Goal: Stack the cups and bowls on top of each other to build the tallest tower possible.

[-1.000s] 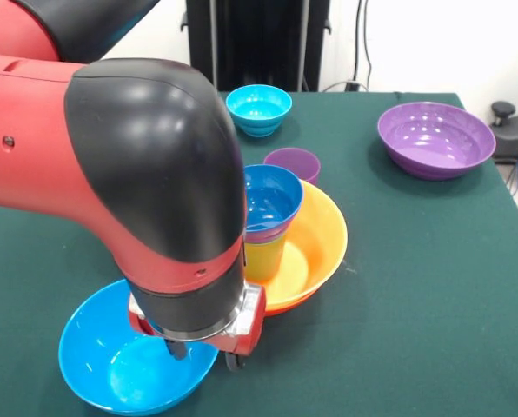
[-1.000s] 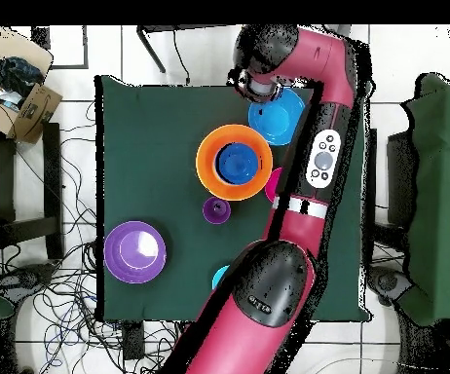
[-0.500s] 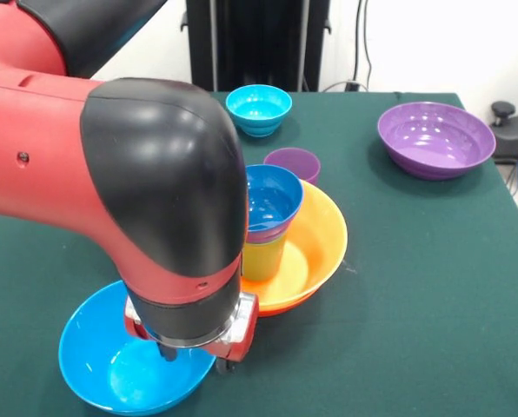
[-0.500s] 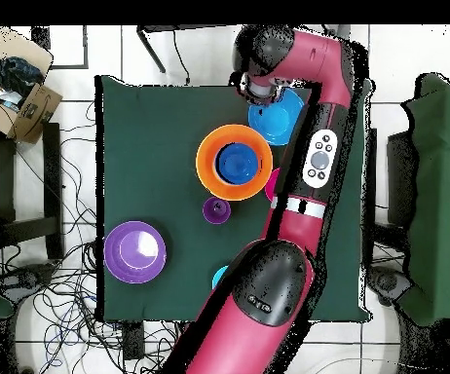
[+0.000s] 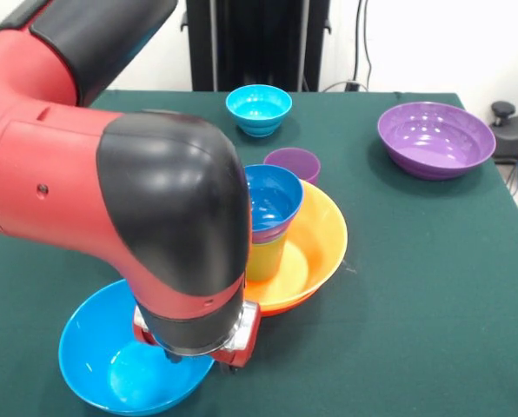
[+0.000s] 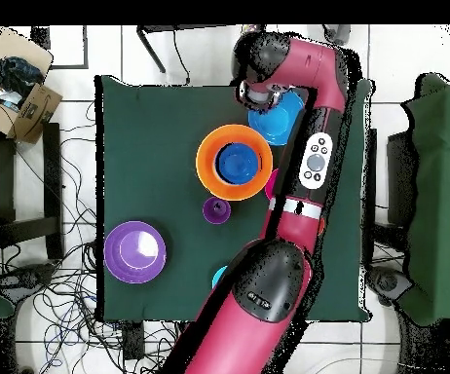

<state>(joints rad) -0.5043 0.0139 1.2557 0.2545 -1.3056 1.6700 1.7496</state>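
- Sky-blue glossy plastic marks the large bowl at the near left of the table in the front view, just beside the yellow-orange bowl; the gripper is lowered at its right rim.
- The gripper is open: the wrist housing hides most of it, and only dark tips show, spread apart, at the rim.
- The sky-blue bowl is judged light, stiff and slippery; a thin wall is presented by the rim, so a pinch across the rim is judged the sensible hold, with a risk of tilting or sliding out.
- The tower is seated inside the yellow-orange bowl: a yellow cup below, a purple band above it, and a dark blue bowl on top. All are smooth, round and tapered.
- A purple cup stands just behind the yellow-orange bowl, touching or nearly so.
- A small cyan bowl and a large purple bowl lie well apart at the far side, on the green cloth of the table.
- In the overhead view a sliver of magenta shows beside the arm.
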